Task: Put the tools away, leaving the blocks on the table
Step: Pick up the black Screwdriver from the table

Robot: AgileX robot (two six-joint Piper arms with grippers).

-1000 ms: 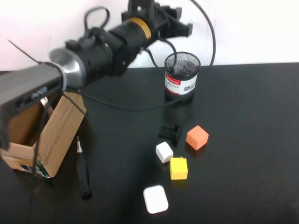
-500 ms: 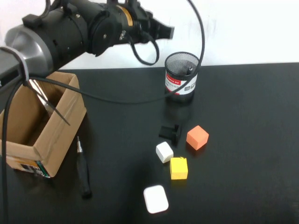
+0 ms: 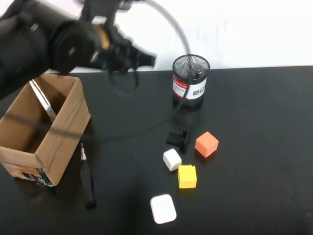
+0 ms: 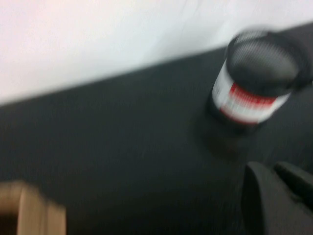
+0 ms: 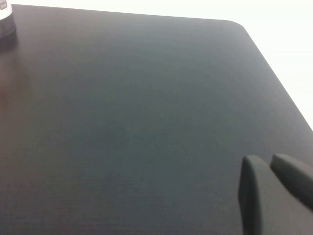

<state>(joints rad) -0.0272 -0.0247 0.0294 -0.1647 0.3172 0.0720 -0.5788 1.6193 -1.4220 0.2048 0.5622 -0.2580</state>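
A thin black rod with a metal tip (image 3: 86, 178) lies on the table (image 3: 254, 112) beside the cardboard box (image 3: 63, 142). A steel blade (image 3: 42, 100) leans inside the box; no red handles show. A black-handled tool (image 3: 198, 73) stands in the mesh cup (image 3: 190, 81), which also shows in the left wrist view (image 4: 254, 78). The orange (image 3: 207, 144), yellow (image 3: 187, 176) and white (image 3: 171, 159) blocks sit mid-table. My left gripper (image 3: 146, 58) is blurred, raised left of the cup, shut and empty (image 4: 271, 169). My right gripper (image 5: 266, 160) is shut over bare table.
A small black clip (image 3: 178, 138) lies next to the orange block. A white rounded case (image 3: 163, 209) lies near the front edge. The table's far right corner (image 5: 234, 24) shows in the right wrist view. The white wall runs behind the table.
My left arm has swung from above the mesh cup to the left and lower. A black-handled tool now shows in the cup. Blocks, clip and case have not moved.
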